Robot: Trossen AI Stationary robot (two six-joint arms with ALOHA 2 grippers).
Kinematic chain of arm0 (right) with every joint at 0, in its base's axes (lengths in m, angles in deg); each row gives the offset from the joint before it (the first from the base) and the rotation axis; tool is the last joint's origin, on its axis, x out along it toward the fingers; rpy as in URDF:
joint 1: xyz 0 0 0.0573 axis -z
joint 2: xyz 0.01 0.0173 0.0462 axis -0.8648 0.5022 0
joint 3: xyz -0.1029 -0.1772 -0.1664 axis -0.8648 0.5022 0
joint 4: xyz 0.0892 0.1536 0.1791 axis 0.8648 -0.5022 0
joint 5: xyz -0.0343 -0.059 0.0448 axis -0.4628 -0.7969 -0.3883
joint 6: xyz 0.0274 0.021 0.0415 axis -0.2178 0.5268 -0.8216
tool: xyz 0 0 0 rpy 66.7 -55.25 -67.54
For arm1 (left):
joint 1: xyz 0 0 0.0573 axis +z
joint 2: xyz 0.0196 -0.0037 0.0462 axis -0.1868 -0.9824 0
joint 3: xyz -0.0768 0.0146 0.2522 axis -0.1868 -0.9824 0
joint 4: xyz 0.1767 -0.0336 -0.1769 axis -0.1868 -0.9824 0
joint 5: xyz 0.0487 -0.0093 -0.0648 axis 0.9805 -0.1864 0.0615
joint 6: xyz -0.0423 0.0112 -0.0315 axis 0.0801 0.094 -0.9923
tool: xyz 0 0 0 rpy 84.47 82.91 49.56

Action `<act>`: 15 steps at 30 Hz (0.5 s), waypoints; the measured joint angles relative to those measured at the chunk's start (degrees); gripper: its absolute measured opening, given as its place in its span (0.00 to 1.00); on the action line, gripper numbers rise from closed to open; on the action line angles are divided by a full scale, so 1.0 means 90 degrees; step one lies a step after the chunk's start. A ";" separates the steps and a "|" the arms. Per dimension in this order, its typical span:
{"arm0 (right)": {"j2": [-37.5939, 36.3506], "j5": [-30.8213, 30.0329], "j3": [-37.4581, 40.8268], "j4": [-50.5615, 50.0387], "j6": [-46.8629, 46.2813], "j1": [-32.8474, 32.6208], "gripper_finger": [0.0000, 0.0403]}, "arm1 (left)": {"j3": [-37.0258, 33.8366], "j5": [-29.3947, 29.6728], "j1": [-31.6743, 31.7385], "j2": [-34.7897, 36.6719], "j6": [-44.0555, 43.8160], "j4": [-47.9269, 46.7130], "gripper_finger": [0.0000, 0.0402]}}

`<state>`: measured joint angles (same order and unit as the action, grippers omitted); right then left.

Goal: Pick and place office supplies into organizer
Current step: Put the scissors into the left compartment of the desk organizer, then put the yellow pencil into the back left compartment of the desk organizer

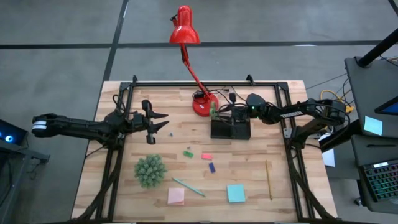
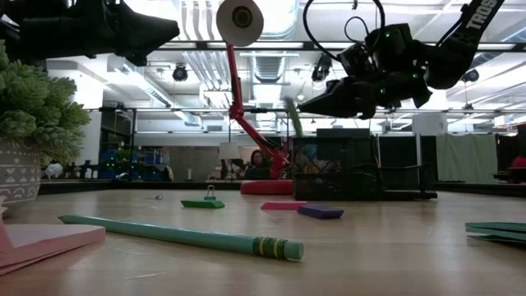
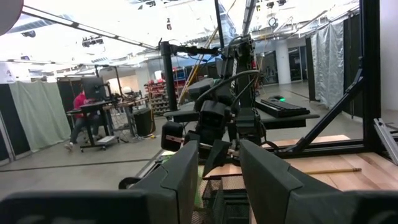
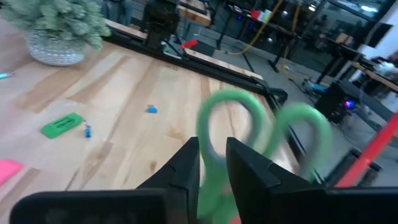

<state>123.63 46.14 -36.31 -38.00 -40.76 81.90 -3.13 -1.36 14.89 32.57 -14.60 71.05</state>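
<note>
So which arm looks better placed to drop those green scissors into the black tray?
The right. Its claw is clamped on the green-handled scissors directly above the small black compartment organizer. The left claw hovers open and empty, off to the organizer's side.

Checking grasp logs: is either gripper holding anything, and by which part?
The right gripper pinches the green-handled scissors just below the handle loops, above the organizer. The left gripper is open, holding nothing.

Bright ceiling lights glare in the low view, silhouetting the arms. The green scissors are blurred. The worktop is evenly lit.
</note>
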 joint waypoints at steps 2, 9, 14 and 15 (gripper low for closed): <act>0.0000 -0.0025 0.0000 0.0000 0.0002 0.0002 0.19 | 0.0000 0.0000 0.0002 -0.0003 0.0000 0.0001 0.27; 0.0000 -0.0025 0.0000 0.0005 0.0000 0.0000 0.19 | 0.0000 0.0000 0.0001 -0.0005 0.0000 -0.0004 0.27; 0.0000 -0.0025 0.0000 0.0007 0.0000 0.0000 0.16 | 0.0000 0.0000 -0.0001 -0.0005 -0.0002 -0.0004 0.27; 0.0000 -0.0025 0.0000 0.0007 0.0000 0.0000 0.16 | 0.0000 0.0000 0.0001 -0.0005 -0.0002 -0.0004 0.27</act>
<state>123.63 45.91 -36.31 -37.94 -40.76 81.90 -3.13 -1.36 14.90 32.52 -14.62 71.02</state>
